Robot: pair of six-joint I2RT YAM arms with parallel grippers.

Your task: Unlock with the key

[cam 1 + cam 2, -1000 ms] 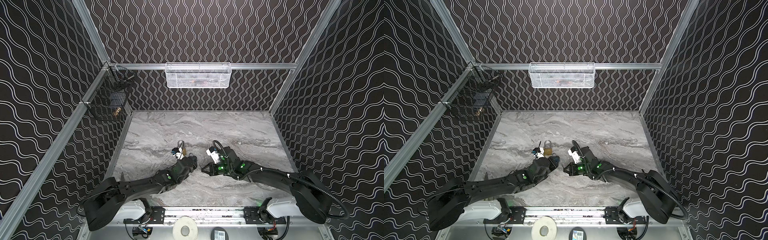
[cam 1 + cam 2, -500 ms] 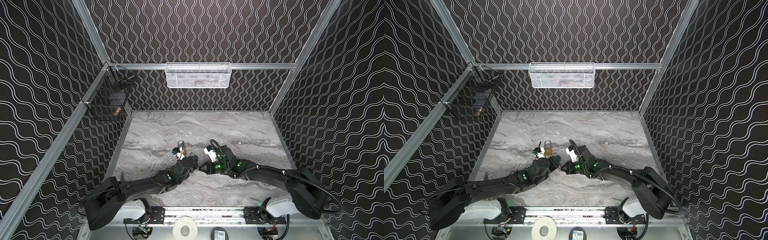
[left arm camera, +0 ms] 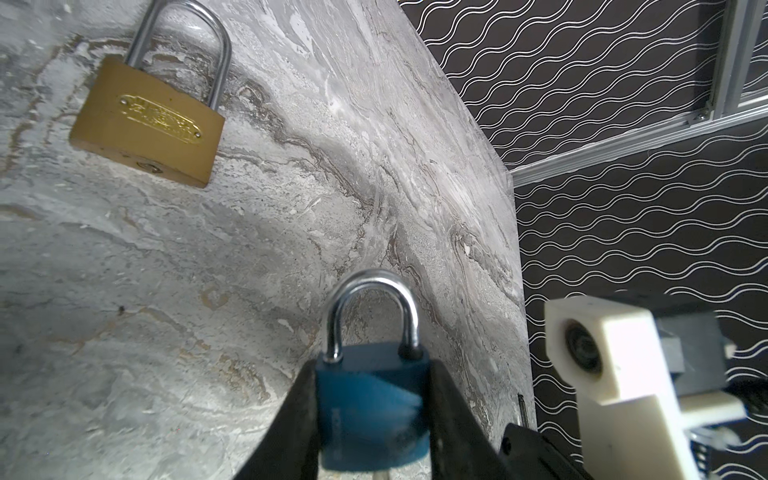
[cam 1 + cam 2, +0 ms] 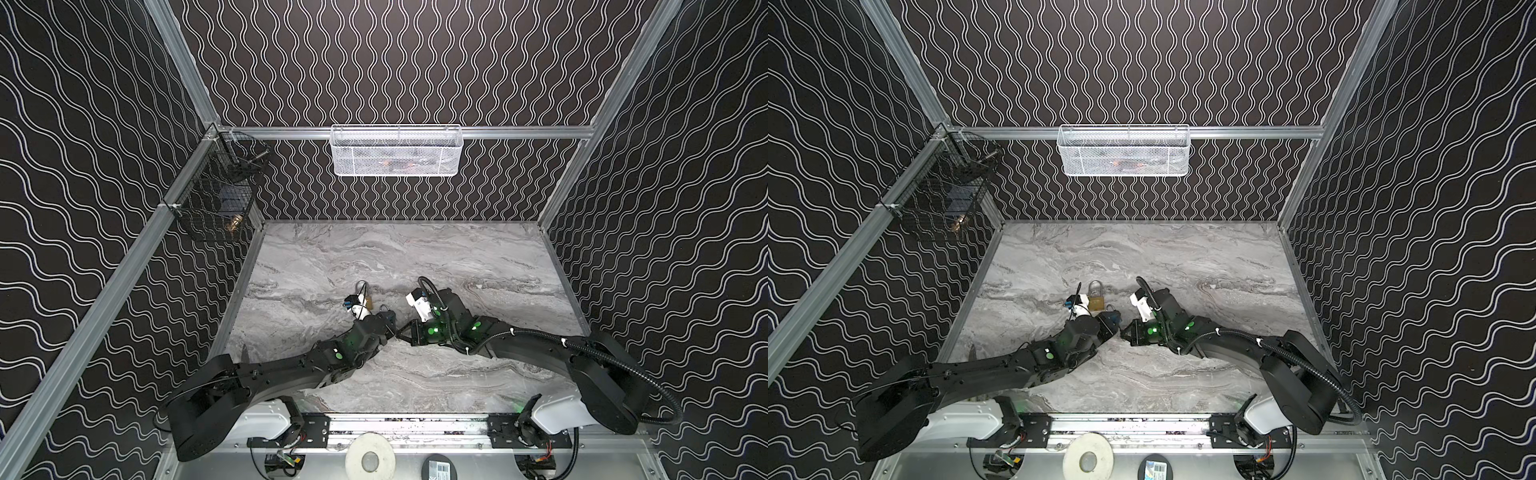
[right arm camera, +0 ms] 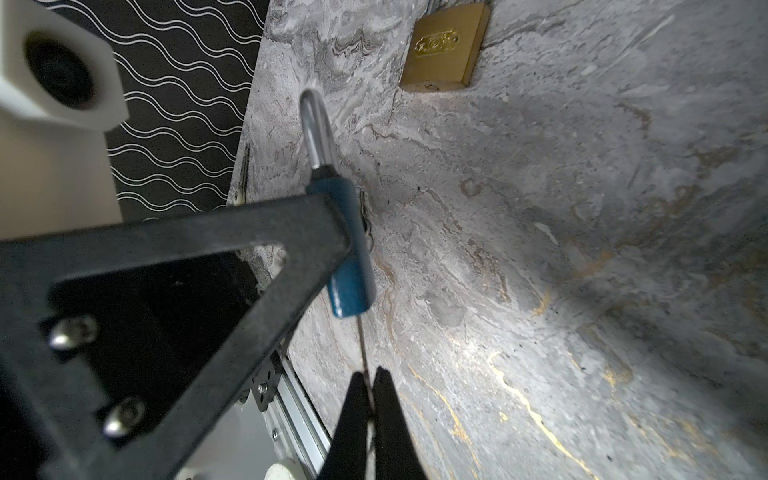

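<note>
Our left gripper [image 3: 371,374] clamps the blue padlock [image 3: 370,409], likely stiff and weighty, by its flanks over the table [image 4: 457,257], while our right gripper [image 5: 369,376] pinches the slip-prone key [image 5: 361,340] at the lock's base

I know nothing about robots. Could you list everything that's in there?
blue padlock: one, blue with silver shackle, clamped in the left end effector.
brass padlock: one, gold with silver shackle, flat on the table beyond the blue one.
key: one, thin and dark, pinched by the right end effector, tip at the blue padlock's underside.
white mesh basket: one, white, on the back rail.
black wire basket: one, black, on the left wall rail.
white roll: one, white, front frame edge.
table: one, grey marble, booth floor.
left end effector: one, black, shut on the blue padlock.
right end effector: one, black, shut on the key.
</note>
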